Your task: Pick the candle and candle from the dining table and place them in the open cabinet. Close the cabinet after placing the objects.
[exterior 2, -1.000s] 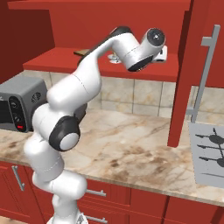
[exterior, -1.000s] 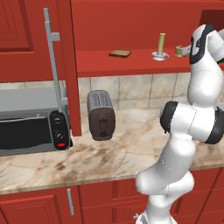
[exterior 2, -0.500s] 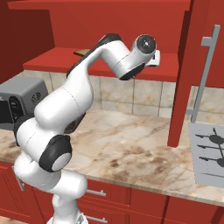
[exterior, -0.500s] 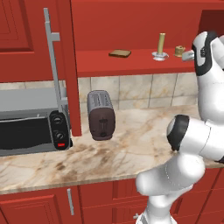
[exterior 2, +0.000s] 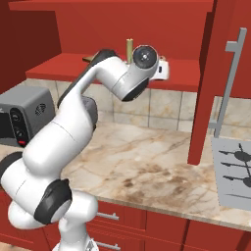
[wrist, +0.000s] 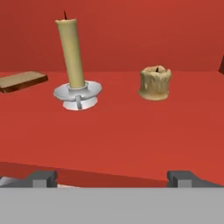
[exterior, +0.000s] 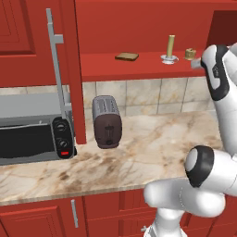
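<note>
The cabinet (exterior: 152, 65) is standing open, its red shelf carrying both candles upright, so closing looks like the remaining step. The stick candle (wrist: 71, 54) is sitting in its clear dish, left of the squat candle (wrist: 155, 83). The gripper (wrist: 112, 177) is hanging spread and empty at the shelf's near edge (fingertips mostly cut off).
</note>
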